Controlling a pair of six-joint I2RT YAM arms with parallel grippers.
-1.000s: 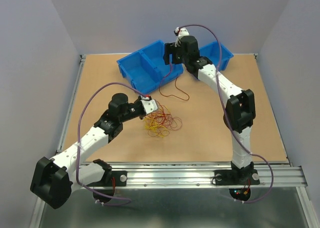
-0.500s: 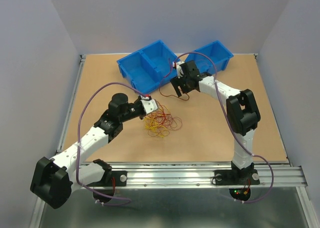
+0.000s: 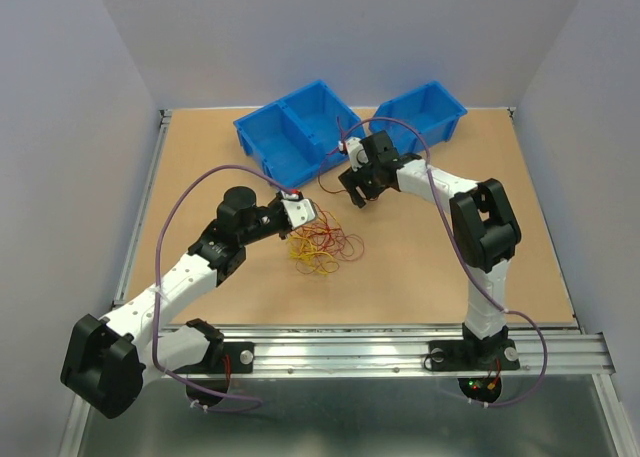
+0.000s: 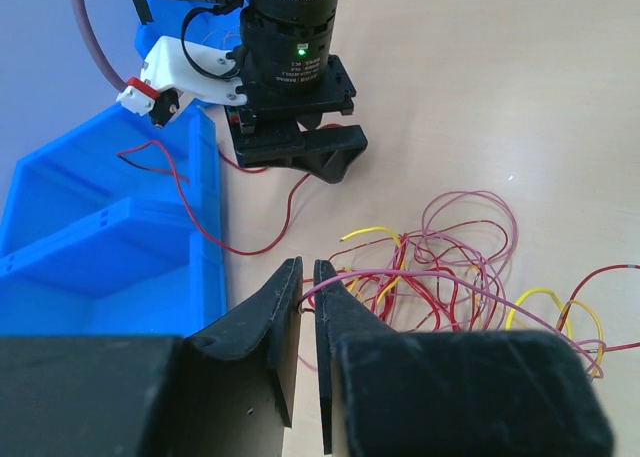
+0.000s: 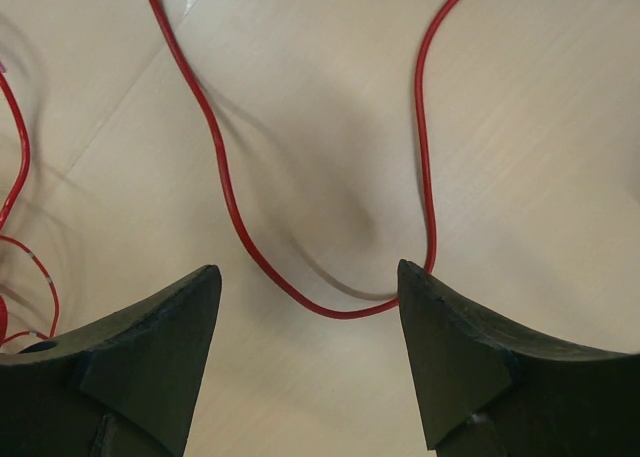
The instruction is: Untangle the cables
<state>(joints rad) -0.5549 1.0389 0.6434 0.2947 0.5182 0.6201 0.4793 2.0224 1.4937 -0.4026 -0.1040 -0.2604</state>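
Observation:
The cables lie as a loose red, yellow and pink tangle [image 3: 325,247] [image 4: 450,267] on the table's middle. At the tangle's left edge, my left gripper [image 3: 305,217] [image 4: 307,267] is shut on a pink strand [image 4: 400,274] that runs out of it. A single red cable [image 3: 322,185] [image 5: 230,217] trails from the blue bin [image 3: 290,137] onto the table. My right gripper [image 3: 352,193] [image 5: 308,277] is low over its loop, open, with one finger [image 5: 440,327] touching the wire's bend.
A second blue bin [image 3: 420,112] stands at the back right. The near bin's wall [image 4: 205,217] is close behind my left gripper, and the red cable hangs over it. The right gripper's body [image 4: 295,147] sits just beyond the tangle.
The right arm has come down from above the bins to the table, over the single red cable, and its jaws have narrowed a little. The left arm has not moved.

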